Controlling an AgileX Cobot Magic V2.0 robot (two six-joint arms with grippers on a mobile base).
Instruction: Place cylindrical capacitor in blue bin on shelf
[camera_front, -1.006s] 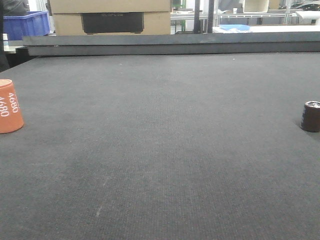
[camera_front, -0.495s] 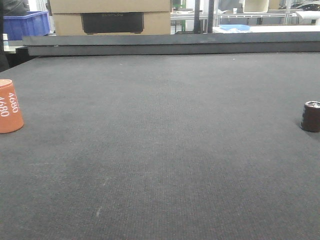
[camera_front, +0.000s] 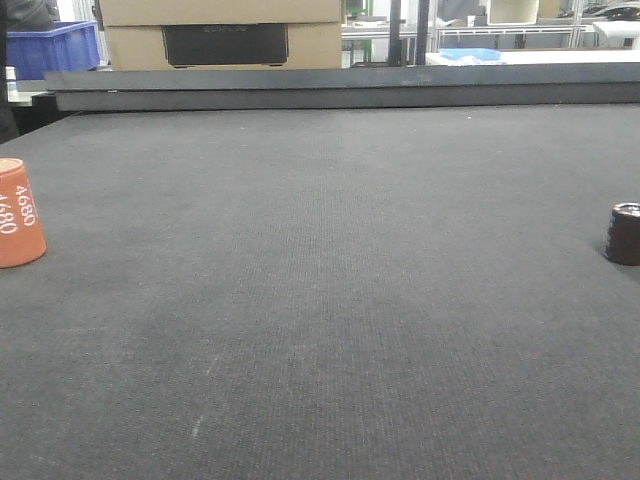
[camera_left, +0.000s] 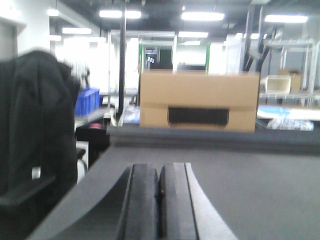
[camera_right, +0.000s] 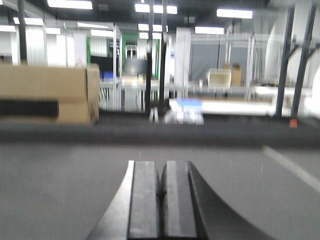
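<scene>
A small dark brown ribbed cylinder with a shiny top, the cylindrical capacitor (camera_front: 624, 234), stands upright at the right edge of the dark mat in the front view. A blue bin (camera_front: 52, 47) sits beyond the table's far left corner, and the left wrist view shows the blue bin (camera_left: 86, 100) too. The shelf is in view in the background. My left gripper (camera_left: 160, 168) is shut with nothing between its pads, low over the mat. The right gripper (camera_right: 161, 165) is likewise shut and empty. Neither gripper shows in the front view.
An orange cylinder (camera_front: 20, 213) marked 4680 stands at the mat's left edge. A raised dark ledge (camera_front: 340, 88) runs along the table's far side, with a cardboard box (camera_front: 225, 35) behind it. A black jacket (camera_left: 37, 125) hangs to the left of the table.
The front view has shifted slightly: the capacitor sits a little further right and lower in frame, the orange cylinder a touch further left. Nothing was taken hold of.
</scene>
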